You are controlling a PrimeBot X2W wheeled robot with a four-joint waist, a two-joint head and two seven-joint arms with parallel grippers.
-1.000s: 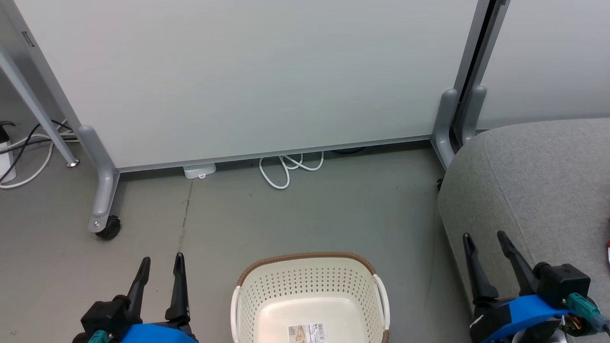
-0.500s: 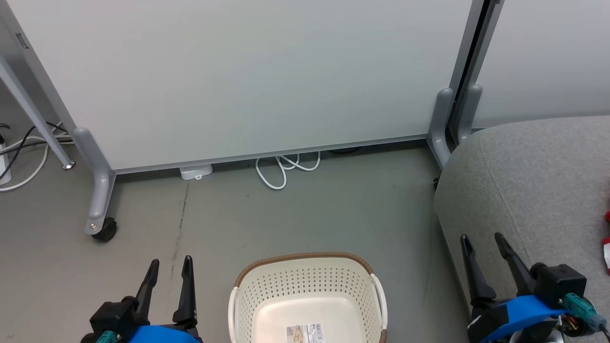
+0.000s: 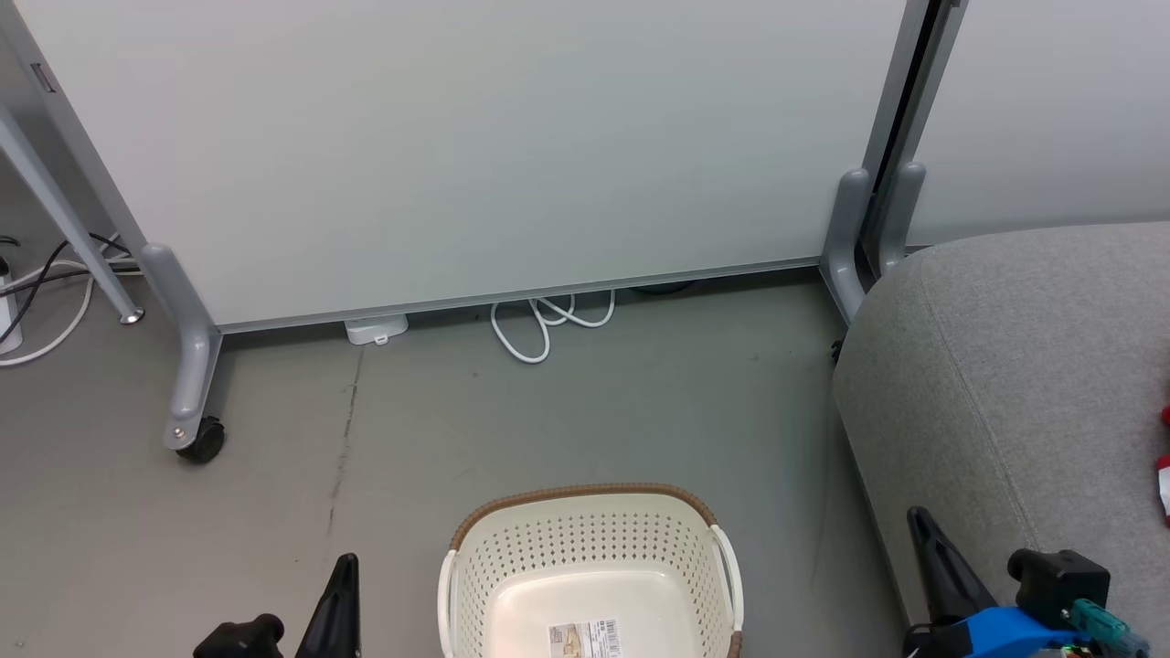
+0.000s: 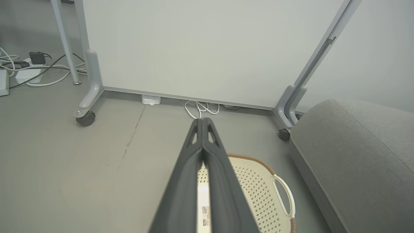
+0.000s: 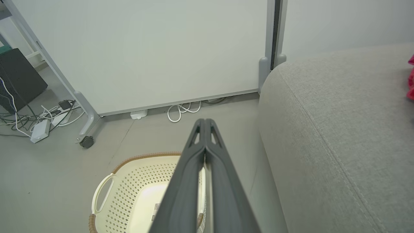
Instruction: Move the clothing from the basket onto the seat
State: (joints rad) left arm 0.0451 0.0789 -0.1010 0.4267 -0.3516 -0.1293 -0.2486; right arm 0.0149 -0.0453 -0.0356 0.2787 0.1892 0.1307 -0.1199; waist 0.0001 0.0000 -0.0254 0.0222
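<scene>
Basket (image 3: 585,493), visible part empty: clothing (image 5: 410,81) is glimpsed as red scraps on the seat (image 3: 1024,366) right of the basket; left gripper (image 4: 202,120) and right gripper (image 5: 204,120), fingers pressed together on nothing, are held flanking the basket, whose rim might be knocked by a careless swing.

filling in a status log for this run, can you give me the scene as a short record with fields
basket: upright on the floor, no clothing inside, label on its bottom
seat: grey cushion right of the basket
clothing: red fabric on the seat, cut off at the view's edge
left gripper: shut, empty
right gripper: shut, empty
behind: white panel on castors, white cable at its foot
</scene>
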